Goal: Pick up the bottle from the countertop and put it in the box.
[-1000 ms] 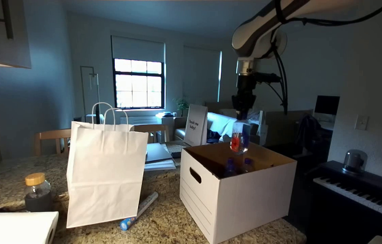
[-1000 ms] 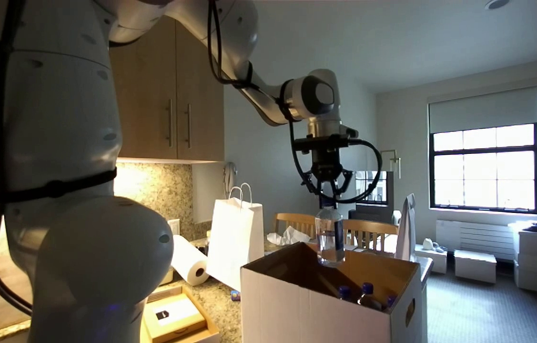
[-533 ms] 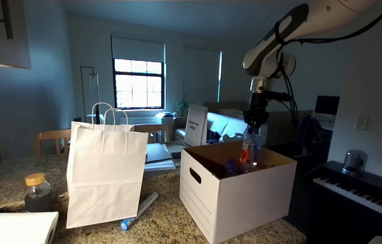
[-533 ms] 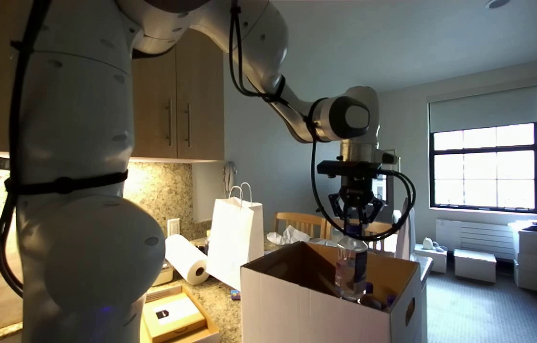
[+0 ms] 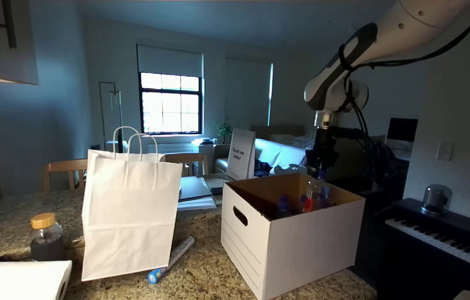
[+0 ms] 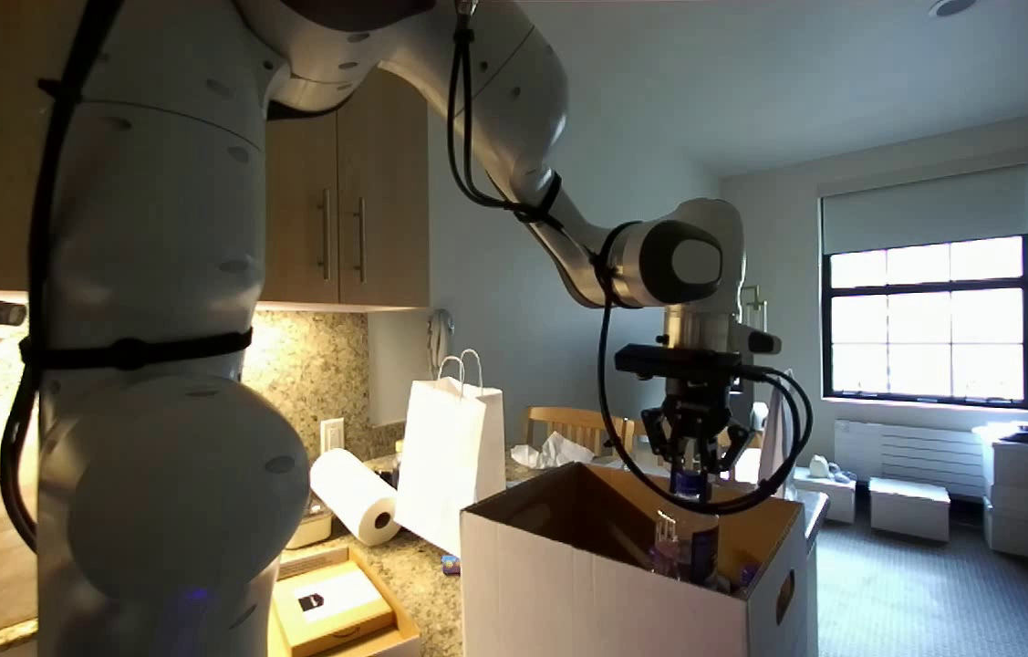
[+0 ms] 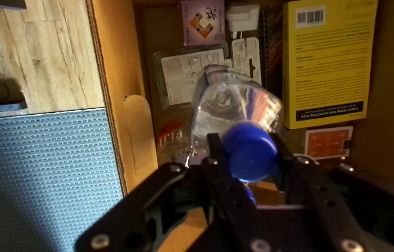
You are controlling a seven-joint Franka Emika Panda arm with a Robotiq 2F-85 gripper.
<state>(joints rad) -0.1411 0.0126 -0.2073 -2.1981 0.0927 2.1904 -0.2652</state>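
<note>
Blue tops the clear, red-marked bottle (image 7: 214, 113); the hand (image 7: 246, 140) grips it by the cap (image 7: 251, 154).

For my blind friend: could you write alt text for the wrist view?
A black gripper, seen from above, holds a clear bottle by its blue cap, partly inside an open cardboard box. A yellow book and pinkish packet are inside.
</note>
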